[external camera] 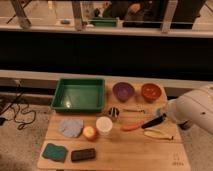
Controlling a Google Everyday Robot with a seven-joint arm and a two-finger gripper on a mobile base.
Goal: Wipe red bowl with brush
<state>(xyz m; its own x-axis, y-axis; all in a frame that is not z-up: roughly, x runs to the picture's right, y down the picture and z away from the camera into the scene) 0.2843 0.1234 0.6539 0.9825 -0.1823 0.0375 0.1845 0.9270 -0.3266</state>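
On the right side of the wooden table (pixel 125 152), the gripper (pixel 161 118) is hanging well up at the end of the white arm (pixel 196 109), which is reaching in from the right edge of the view. It is sitting right at the dark brush (pixel 134 126), while a separate orange object is lying on the tabletop and pointing left toward the white cup (pixel 104 125). Whether the gripper is clamping the brush or only meeting it, I cannot tell.

The red bowl (pixel 151 91) is standing upright at the back right corner of the table, behind the gripper and apart from it. The purple bowl (pixel 123 91) is sitting just beside it on the left. The green tray (pixel 78 97) is taking up the back left part of the table, next to the purple bowl.

A small dark round object (pixel 114 112) is resting between the tray and the cup, and a thin pale utensil (pixel 134 111) is lying to its right, in front of the two bowls. A long yellow object (pixel 157 134) is lying just to the right of the orange one.

Over on the left, a blue-grey cloth (pixel 71 127) is lying crumpled in front of the tray, with a reddish-yellow fruit (pixel 90 132) sitting between it and the cup. At the front left corner a green sponge (pixel 54 152) is lying flat, and a black block (pixel 83 154) is resting just to its right
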